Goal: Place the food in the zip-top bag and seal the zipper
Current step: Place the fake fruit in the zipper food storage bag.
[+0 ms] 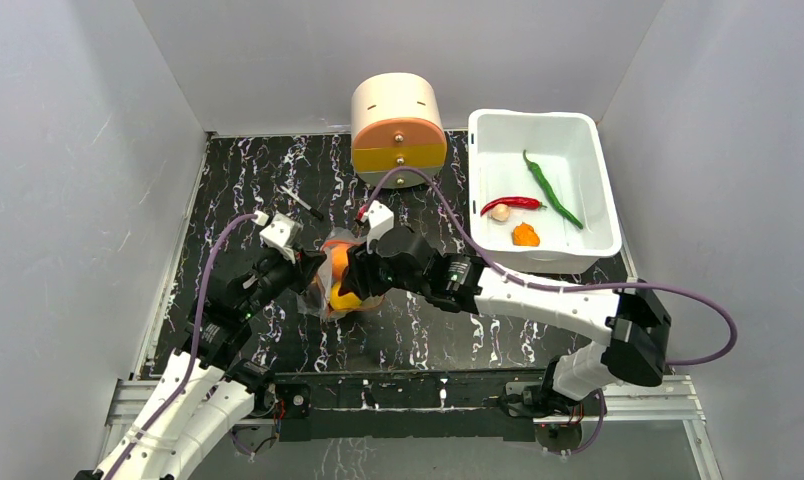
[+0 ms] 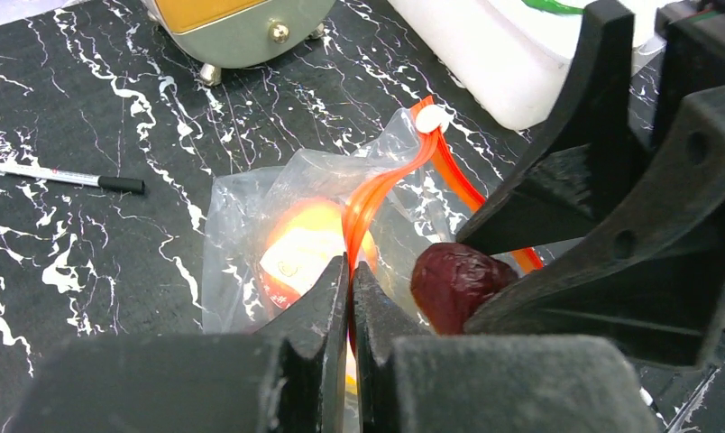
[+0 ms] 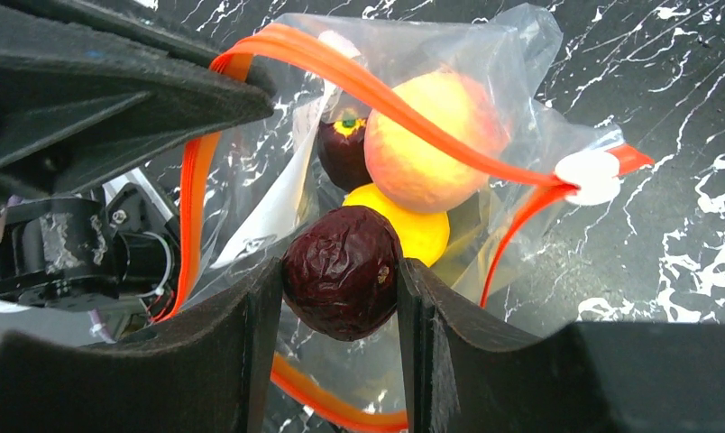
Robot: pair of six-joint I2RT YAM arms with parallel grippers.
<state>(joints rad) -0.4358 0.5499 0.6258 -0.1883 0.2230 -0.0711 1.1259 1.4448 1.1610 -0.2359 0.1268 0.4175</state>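
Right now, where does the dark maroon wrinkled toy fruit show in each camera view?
Top external: unseen, hidden under the right hand over the clear plastic bag.
Left wrist: the dark maroon wrinkled toy fruit sits lower centre-right, against black fingers.
Right wrist: the fruit lower centre, clamped between that hand's fingers.
Shared landmark: the orange round fruit inside the bag.

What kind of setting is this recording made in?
Probably a lab test booth: grey walls box in a marbled tabletop, two robot arms are bolted to a metal rail, and toy vegetables sit in a white tub.
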